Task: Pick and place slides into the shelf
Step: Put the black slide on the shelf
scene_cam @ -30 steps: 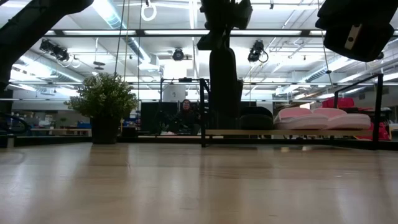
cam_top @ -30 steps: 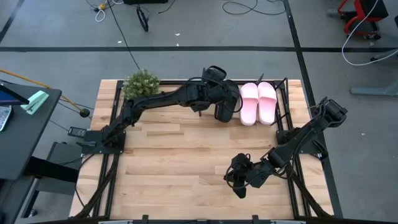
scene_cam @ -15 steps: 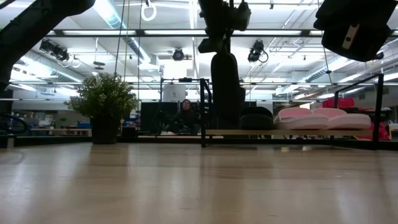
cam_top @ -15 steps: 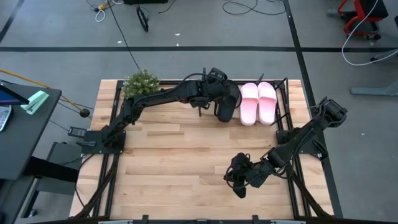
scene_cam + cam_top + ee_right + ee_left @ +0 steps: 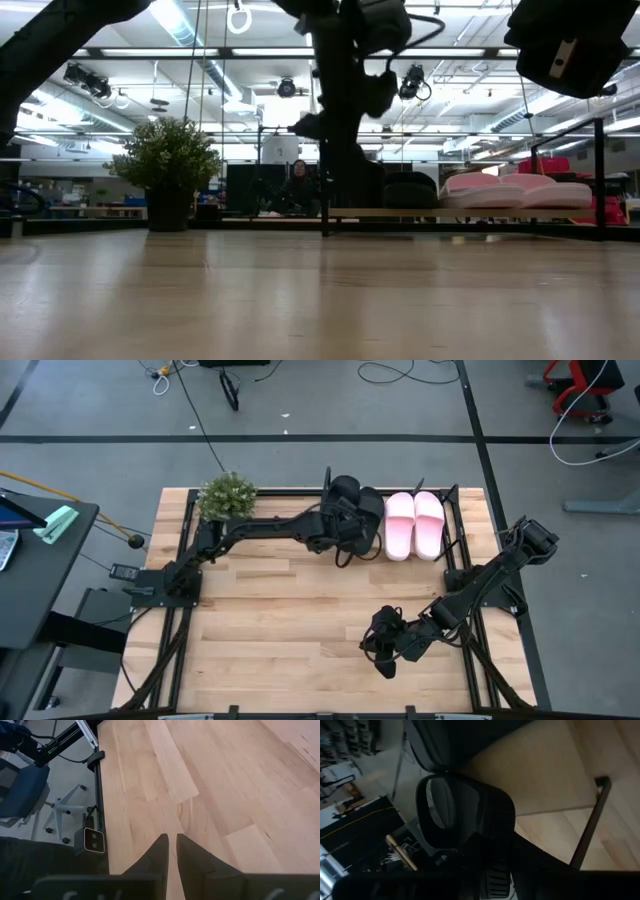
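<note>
My left gripper (image 5: 348, 512) reaches over the left end of the shelf (image 5: 456, 495) at the table's far side. It is shut on a black slide (image 5: 465, 815), which also shows low by the shelf board in the low view (image 5: 350, 185). A second black slide (image 5: 410, 190) and the pale pink pair (image 5: 415, 525) lie side by side on the tilted wooden board (image 5: 480, 212). My right gripper (image 5: 385, 647) waits shut and empty above the table's near right part. My left gripper holds the black slide close in front of its camera. A ribbed finger pad (image 5: 495, 880) lies against the slide below its strap arch (image 5: 470, 795). The slide itself hides the rest of the hold. I cannot tell whether the slide rests on the board.
A small green potted plant (image 5: 227, 495) stands at the far left, beside the shelf's left post (image 5: 326, 180). Bare wooden tabletop (image 5: 290, 610) fills the middle and near side. A person (image 5: 298, 185) sits in the room beyond the table.
My left gripper has gone down, and it has tipped over. The black slide hung upright above the shelf's left end before. It now sits low at the board, beside the other black slide.
</note>
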You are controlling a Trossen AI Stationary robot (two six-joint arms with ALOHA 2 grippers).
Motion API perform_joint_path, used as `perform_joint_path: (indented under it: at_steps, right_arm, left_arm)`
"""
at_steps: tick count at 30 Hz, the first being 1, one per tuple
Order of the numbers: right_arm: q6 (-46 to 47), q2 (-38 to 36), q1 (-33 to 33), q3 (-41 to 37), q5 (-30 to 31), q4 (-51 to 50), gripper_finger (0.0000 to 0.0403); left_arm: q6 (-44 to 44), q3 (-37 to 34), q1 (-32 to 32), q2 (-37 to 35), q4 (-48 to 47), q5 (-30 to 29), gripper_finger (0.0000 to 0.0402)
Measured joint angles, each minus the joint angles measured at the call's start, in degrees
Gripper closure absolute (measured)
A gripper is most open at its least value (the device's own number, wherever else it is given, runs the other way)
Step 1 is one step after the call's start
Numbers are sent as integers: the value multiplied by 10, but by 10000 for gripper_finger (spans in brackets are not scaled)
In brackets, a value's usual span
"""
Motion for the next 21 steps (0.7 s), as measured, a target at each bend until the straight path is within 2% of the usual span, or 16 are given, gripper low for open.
perform_joint_path:
  at_steps: [10, 21]
  right_arm:
    - [-5, 0, 0, 0, 0, 0, 359]
    - [-10, 0, 0, 0, 0, -2, 359]
  left_arm:
    - [-50, -28, -17, 0, 37, 20, 326]
    - [-166, -28, -19, 0, 46, 97, 330]
